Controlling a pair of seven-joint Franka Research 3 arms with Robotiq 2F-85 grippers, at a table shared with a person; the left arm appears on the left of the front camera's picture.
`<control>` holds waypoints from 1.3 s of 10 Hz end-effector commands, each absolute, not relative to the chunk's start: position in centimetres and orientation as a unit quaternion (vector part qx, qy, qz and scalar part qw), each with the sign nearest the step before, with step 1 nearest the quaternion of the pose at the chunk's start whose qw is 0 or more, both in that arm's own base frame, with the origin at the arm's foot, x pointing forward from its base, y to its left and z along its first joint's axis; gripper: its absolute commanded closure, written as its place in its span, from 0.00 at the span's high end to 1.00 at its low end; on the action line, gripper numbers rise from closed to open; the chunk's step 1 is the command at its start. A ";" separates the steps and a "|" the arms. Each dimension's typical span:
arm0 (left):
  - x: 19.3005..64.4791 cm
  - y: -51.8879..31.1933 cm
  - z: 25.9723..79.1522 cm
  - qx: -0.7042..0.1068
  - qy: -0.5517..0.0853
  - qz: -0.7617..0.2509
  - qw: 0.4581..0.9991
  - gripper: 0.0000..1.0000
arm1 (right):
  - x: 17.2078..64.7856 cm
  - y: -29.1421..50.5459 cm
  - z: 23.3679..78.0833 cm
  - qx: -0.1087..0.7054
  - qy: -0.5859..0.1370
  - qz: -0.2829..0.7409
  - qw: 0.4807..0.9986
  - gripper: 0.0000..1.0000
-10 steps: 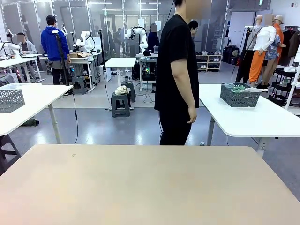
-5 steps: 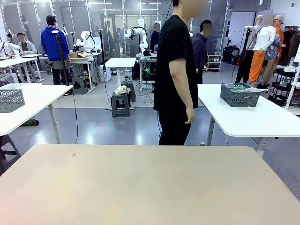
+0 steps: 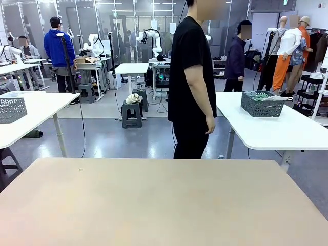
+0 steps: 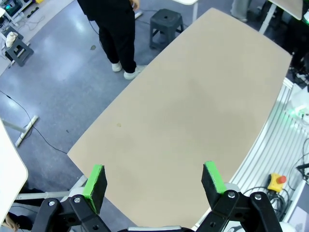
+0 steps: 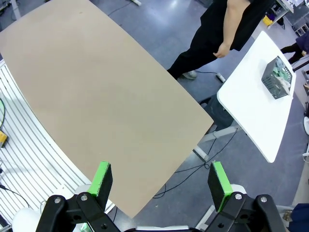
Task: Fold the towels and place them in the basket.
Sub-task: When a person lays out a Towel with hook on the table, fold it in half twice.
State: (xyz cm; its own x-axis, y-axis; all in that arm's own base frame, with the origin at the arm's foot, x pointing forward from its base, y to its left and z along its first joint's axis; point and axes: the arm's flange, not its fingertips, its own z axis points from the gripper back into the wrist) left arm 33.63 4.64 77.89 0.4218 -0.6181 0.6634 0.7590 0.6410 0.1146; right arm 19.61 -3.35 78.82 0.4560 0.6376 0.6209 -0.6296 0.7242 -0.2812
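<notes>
While the left tool [image 4: 153, 174] hangs high above the tan worktop [image 4: 193, 111], its two green-padded fingers [image 4: 95, 180] stand spread wide apart, released and clear of the surface below. The right tool [image 5: 160, 173] is in the same state, with its pads far apart and hovering over the same tan worktop near its end.

A person [image 3: 192, 82] in black clothes stands side-on at the far edge of that worktop, arm hanging down. The dark grey basket [image 3: 262, 105] sits well apart from both tools, on a separate white worktop [image 3: 287, 133] beyond the person, to the right in the front view. The towels [image 3: 259, 95] lie bunched inside it — mint green cloth with a paler piece drooping over the rim. From the right wrist view the basket [image 5: 274, 79] shows small on that white worktop, green cloth visible in it. A paler grey basket [image 3: 11, 109] rests on another white worktop at the far left.
</notes>
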 end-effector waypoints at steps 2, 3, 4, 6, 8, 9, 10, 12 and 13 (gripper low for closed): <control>33.7 4.1 78.6 -0.094 -0.314 -0.403 0.854 1.00 | 19.8 -3.7 79.3 -0.005 -0.357 0.384 0.852 1.00; 33.7 4.0 78.8 -0.093 -0.314 -0.402 0.855 1.00 | 19.8 -3.7 79.3 -0.004 -0.357 0.384 0.851 1.00; 33.6 3.9 78.9 -0.092 -0.315 -0.402 0.855 1.00 | 19.8 -3.7 79.4 -0.002 -0.359 0.385 0.850 1.00; 33.5 3.8 79.0 -0.092 -0.314 -0.402 0.855 1.00 | 19.6 -3.6 79.6 0.005 -0.367 0.387 0.846 1.00; 33.6 3.6 78.9 -0.092 -0.308 -0.400 0.858 1.00 | 19.7 -3.5 79.7 0.010 -0.371 0.389 0.843 1.00; 33.7 3.4 78.9 -0.092 -0.306 -0.399 0.859 1.00 | 19.8 -3.5 79.7 0.010 -0.371 0.390 0.843 1.00; 33.8 3.4 78.9 -0.092 -0.306 -0.398 0.860 1.00 | 19.8 -3.5 79.7 0.009 -0.372 0.394 0.840 1.00; 33.9 3.6 78.3 -0.099 -0.322 -0.404 0.851 1.00 | 19.5 -3.2 79.3 0.002 -0.371 0.378 0.848 1.00; 33.9 3.6 78.3 -0.099 -0.322 -0.404 0.851 1.00 | 19.5 -3.2 79.3 0.002 -0.371 0.378 0.848 1.00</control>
